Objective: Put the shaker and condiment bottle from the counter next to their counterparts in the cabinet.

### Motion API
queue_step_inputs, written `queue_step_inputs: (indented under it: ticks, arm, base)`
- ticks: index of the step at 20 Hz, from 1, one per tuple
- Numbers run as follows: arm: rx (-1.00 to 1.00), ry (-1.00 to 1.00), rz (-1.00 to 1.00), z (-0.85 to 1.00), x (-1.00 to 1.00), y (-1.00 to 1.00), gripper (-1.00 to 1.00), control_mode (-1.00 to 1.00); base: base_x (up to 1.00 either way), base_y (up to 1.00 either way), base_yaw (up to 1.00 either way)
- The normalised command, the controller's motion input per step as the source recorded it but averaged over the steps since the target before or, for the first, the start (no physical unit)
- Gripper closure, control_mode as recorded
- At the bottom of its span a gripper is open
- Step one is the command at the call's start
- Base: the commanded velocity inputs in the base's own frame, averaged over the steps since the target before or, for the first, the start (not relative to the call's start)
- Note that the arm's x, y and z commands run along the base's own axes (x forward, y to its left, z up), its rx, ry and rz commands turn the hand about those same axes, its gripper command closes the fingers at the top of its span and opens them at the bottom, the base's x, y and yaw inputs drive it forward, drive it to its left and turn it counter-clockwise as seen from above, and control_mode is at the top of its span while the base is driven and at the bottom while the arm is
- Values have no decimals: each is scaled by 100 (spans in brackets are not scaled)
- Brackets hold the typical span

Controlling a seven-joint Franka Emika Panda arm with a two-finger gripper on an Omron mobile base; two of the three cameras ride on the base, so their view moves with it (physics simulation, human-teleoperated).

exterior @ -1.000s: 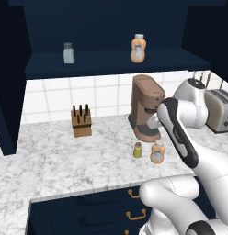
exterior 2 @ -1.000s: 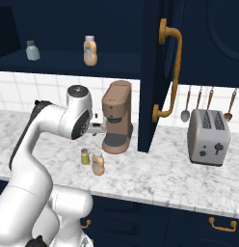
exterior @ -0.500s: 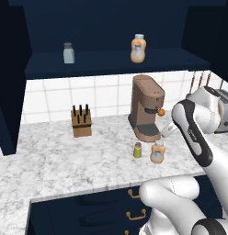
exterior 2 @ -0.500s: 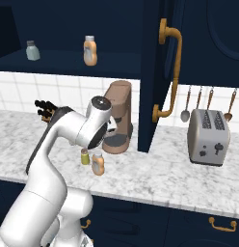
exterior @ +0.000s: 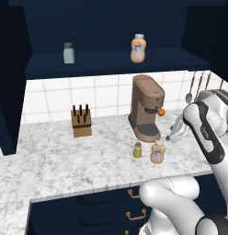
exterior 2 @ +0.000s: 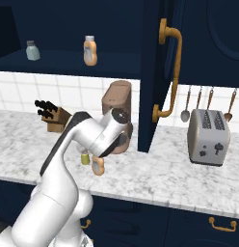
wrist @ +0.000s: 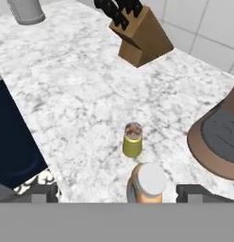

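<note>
Right now my gripper [wrist: 116, 194] hangs above the marble counter [wrist: 67, 94], its two dark finger tips spread wide apart at the bottom of the hand view with nothing held between them; the condiment bottle [wrist: 147, 184] stands upright directly under the gap, its pale grey cap facing up at me, untouched by either tip; the shaker [wrist: 132, 140] stands just beside it, a little farther along the counter, yellow-green with a speckled top, apart from the bottle; beyond them the wooden knife block [wrist: 140, 35] sits near the tiled wall, and the brown coffee machine [wrist: 218, 142] has its base at the right edge of the hand view. From the left base view the shaker [exterior: 137, 150] and the condiment bottle [exterior: 157, 152] stand side by side in front of the coffee machine [exterior: 147, 107], and my gripper [exterior: 171, 135] sits just to the right of and above the bottle; up in the cabinet [exterior: 111, 64] the pale grey-blue shaker [exterior: 68, 53] and the bulbous orange bottle [exterior: 138, 48] stand well apart on the open shelf; in the right base view a toaster [exterior 2: 208, 136] rests farther along the counter, past the open cabinet door [exterior 2: 155, 72] with its brass handle.
</note>
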Motion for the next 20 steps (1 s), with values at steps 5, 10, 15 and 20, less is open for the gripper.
queue_step_inputs:
  ticks: [5,10,15,20]
  arm:
    - [21,-13,1,-24,0,-5,-100,-100]
    - [14,-14,0,-23,0,0,-100,-100]
    - [9,-15,0,-26,-7,0,-100,-100]
    - [8,-10,-1,-22,0,0,-100,-100]
  base:
    - [0,0,0]
    - [0,0,0]
    - [0,0,0]
    - [0,0,0]
